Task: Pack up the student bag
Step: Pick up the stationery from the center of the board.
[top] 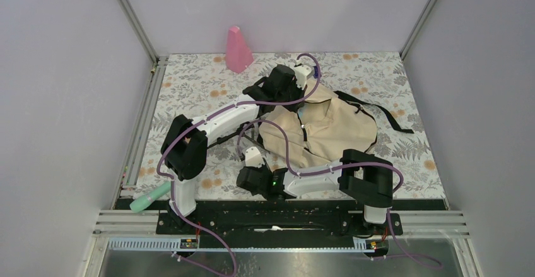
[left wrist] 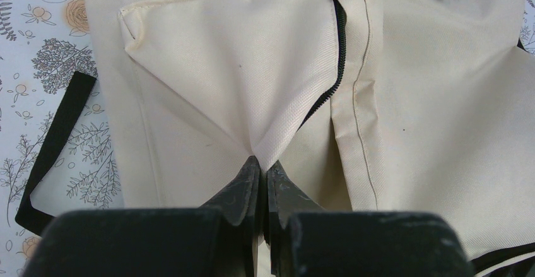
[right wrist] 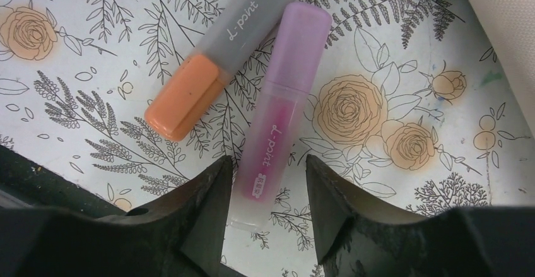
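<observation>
**A:** What is seen of the surface and the room?

**B:** A bench point(top: 189, 81) covered in a floral print is shown, closed in by plain grey walls point(top: 63, 100) and metal frame posts point(top: 131, 15). A pink tapered bottle point(top: 238, 50) is stood at the far edge. A green marker point(top: 150, 198) is laid at the near left corner.

**A:** How is the student bag laid?

**B:** The student bag point(top: 334, 129) is spread rumpled from the middle of the bench toward the right edge. Its black straps point(top: 385, 114) are trailed toward the right edge, and its zipper point(left wrist: 328, 81) is turned toward the far left. The long axis cannot be told for certain, the fabric being so crumpled.

**A:** And where is it placed relative to each end effector?

**B:** The left end effector point(left wrist: 262, 166) is clamped on a pinch of the cream fabric just beside the zipper, at the bag's far side. The right end effector point(right wrist: 268, 170) is held apart from the bag, off its near left side, low over the bench. Its jaws are set apart, with a purple highlighter point(right wrist: 284, 100) lying between them and an orange highlighter point(right wrist: 208, 69) just beside. Whether the purple one is touched cannot be told.
</observation>
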